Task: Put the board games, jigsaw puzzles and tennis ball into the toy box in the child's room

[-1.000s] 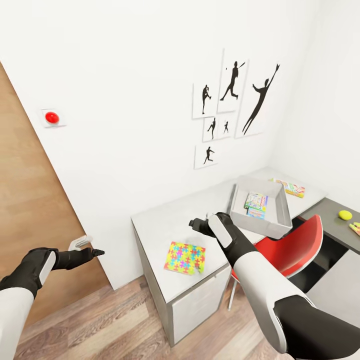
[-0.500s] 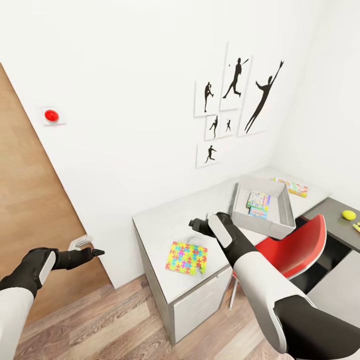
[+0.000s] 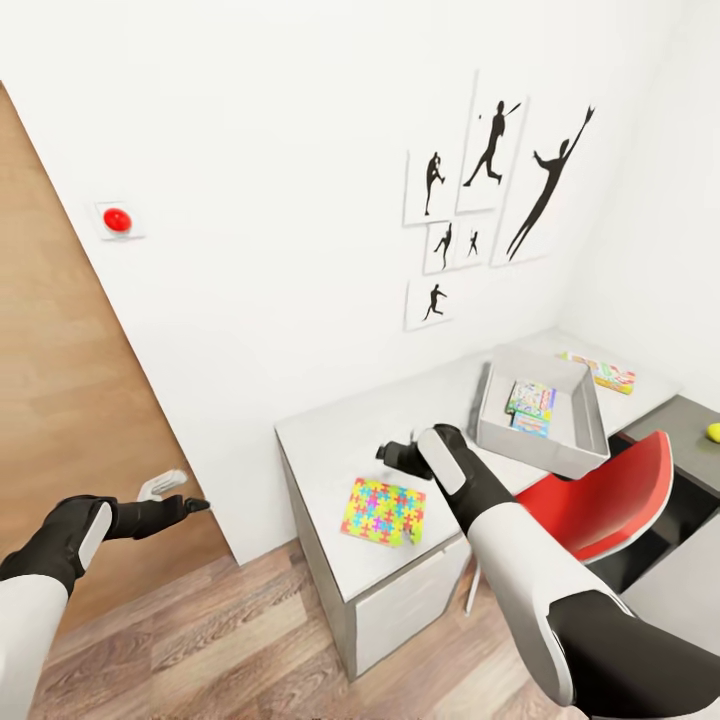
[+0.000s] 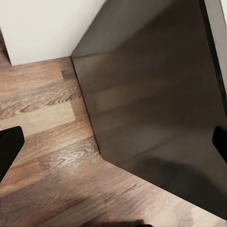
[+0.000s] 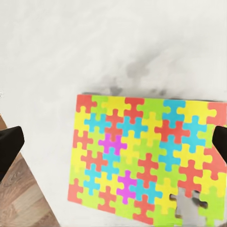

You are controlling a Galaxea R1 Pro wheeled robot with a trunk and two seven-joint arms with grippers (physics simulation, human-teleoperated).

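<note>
The view is shifting; the open, empty right gripper (image 3: 392, 455) is hovering above 1 jigsaw puzzle (image 3: 384, 510) at 6 o'clock, ready to grab.

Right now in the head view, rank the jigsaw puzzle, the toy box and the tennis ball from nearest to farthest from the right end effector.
1. The jigsaw puzzle lies on the table just below the right end effector.
2. The toy box stands farther along the table, to the robot's right.
3. The tennis ball sits on the darker wing at the far right edge.
</note>
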